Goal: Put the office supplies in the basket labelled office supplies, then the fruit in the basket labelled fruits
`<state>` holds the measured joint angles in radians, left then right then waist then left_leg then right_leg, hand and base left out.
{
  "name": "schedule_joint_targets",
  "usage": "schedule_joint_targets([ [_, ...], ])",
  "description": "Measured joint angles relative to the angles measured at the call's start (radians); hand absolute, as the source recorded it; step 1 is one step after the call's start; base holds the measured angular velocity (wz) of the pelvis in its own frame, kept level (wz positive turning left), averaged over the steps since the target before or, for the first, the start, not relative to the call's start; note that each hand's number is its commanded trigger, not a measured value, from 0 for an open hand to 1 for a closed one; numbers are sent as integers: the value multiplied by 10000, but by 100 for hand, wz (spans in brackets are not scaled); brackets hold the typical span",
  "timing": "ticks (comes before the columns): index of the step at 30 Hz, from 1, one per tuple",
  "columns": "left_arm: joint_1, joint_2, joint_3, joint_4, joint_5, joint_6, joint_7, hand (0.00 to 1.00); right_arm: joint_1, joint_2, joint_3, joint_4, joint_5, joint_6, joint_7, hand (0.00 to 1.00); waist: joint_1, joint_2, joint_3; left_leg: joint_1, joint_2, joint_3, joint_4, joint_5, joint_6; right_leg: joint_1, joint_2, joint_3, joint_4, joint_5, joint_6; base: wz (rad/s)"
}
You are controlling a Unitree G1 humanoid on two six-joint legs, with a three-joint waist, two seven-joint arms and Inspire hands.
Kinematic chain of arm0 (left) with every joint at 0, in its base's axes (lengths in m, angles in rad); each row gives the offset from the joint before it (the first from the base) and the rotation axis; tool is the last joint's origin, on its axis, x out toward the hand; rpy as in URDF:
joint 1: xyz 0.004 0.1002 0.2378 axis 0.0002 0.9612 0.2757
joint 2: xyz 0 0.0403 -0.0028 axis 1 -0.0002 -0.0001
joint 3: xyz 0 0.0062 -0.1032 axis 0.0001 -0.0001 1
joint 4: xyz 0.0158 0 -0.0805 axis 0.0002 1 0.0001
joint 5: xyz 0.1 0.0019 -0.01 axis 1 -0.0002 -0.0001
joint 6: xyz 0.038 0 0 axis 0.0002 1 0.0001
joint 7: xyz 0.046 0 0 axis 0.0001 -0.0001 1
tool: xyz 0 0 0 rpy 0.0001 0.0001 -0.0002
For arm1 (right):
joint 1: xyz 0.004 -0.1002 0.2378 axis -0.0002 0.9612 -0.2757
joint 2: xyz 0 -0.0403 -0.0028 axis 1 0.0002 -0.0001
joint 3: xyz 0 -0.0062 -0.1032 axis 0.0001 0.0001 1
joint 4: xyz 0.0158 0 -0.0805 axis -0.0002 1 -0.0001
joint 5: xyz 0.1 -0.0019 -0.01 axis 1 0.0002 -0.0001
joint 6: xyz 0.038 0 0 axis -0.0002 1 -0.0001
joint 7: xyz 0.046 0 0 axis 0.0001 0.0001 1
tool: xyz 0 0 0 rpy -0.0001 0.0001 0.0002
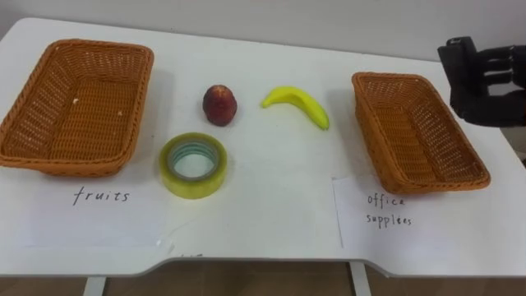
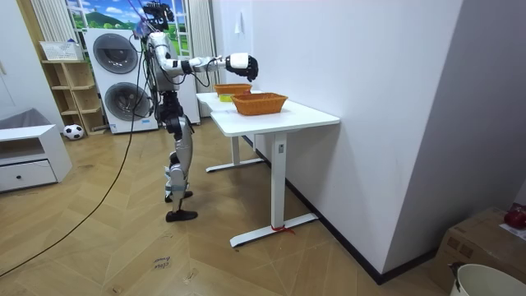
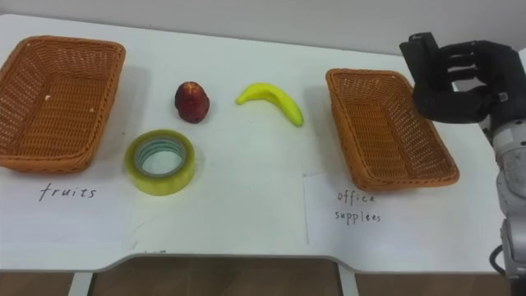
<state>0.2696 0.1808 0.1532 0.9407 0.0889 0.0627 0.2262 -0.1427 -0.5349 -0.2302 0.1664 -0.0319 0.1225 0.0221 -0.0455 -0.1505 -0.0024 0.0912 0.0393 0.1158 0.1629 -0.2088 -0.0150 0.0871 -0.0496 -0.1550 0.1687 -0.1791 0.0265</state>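
My right hand (image 3: pixel 460 78) is hovering empty, fingers mostly closed, beside the office-supplies basket (image 3: pixel 386 123), likely staging to fetch the tape (image 3: pixel 164 182).

Robot at table (image 2: pixel 306 116), right robot hand (image 2: pixel 244 66) raised

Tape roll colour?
Yellow-green tape roll, teal inner core; clearest in the left eye view.

a home: stacked washing machines (image 2: pixel 117 74), parquet floor (image 2: pixel 123 255).
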Motion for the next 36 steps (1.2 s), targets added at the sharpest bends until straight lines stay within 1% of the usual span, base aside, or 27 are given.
schedule_joint_targets([
  [4, 42, 0, -5, 9, 6, 0, 45, 0, 118, 13, 7, 265, -148, 10, 0, 100, 31, 18, 13, 71, -3, 2, -20, 0, 0, 57, 1, 16, 0, 0, 0, 0],
  [7, 60, 26, -4, 8, 5, 0, 110, 0, 467, 12, 26, 265, -132, 16, 19, 100, 213, 25, 19, 78, -3, 18, -20, 0, 0, 53, 1, 33, 9, 0, 0, 0],
  [9, 102, 31, -3, 8, 10, 1, 116, 0, 529, 12, 96, 265, -147, 90, 36, 100, 233, 39, 29, 75, -3, 18, -20, -1, 0, 48, 0, 33, 20, 1, -2, 0],
  [13, 117, 61, -1, 114, 13, 1, 116, 0, 660, 13, 126, 265, -160, 94, 109, 100, 282, 63, 51, 66, 2, 18, -44, -4, -1, 74, 8, 25, 35, 7, -12, 0],
  [22, 146, 71, 1, 210, 15, 5, 116, 0, 662, 14, 127, 265, -173, 94, 137, 100, 299, 58, 55, 57, 1, 20, -104, -4, -1, 27, 12, 24, 32, 7, -11, 0],
  [26, 78, 73, 21, 231, 20, 4, 110, 0, 664, 13, 147, 265, -548, 93, 169, 100, 493, 25, 46, 90, 1, 106, -103, -4, -1, 6, 13, 85, 12, 7, -11, -5],
  [29, 80, 75, 61, 258, 20, 4, 99, 0, 664, 13, 148, 264, -619, 92, 260, 100, 534, -12, 52, 96, 1, 112, -103, -4, -1, -1, 13, 100, -1, 7, -11, 0],
  [30, 81, 75, 70, 265, 20, 4, 98, 0, 664, 13, 148, 264, -619, 92, 260, 98, 535, -17, 55, 95, 1, 112, -103, -4, -1, -1, 13, 100, -3, 7, -11, 0],
  [32, 85, 75, 102, 304, 20, 4, 97, 0, 664, 13, 148, 264, -621, 92, 261, 80, 547, -24, 60, 93, 2, 112, -103, -4, -1, -1, 13, 99, -4, 7, -11, 0],
  [33, 98, 75, 107, 316, 20, 4, 96, 0, 664, 13, 149, 264, -627, 92, 263, 56, 557, -26, 62, 91, 1, 112, -103, -4, -2, -1, 12, 98, -4, 7, -11, 0],
  [34, 110, 75, 118, 322, 20, 4, 95, 0, 664, 13, 149, 264, -638, 92, 278, 5, 562, -29, 65, 89, 2, 112, -103, -4, -1, -2, 12, 96, -4, 7, -11, 0],
  [35, 114, 75, 128, 326, 20, 4, 94, 0, 664, 13, 149, 264, -649, 92, 289, 0, 563, -31, 67, 89, 2, 112, -103, -4, -1, -2, 12, 96, -4, 7, -11, 0],
  [36, 115, 74, 166, 341, 20, 5, 92, 0, 664, 13, 148, 264, -692, 92, 334, 0, 562, -34, 69, 88, 2, 112, -102, -4, -1, -1, 12, 97, -2, 7, -11, 0],
])
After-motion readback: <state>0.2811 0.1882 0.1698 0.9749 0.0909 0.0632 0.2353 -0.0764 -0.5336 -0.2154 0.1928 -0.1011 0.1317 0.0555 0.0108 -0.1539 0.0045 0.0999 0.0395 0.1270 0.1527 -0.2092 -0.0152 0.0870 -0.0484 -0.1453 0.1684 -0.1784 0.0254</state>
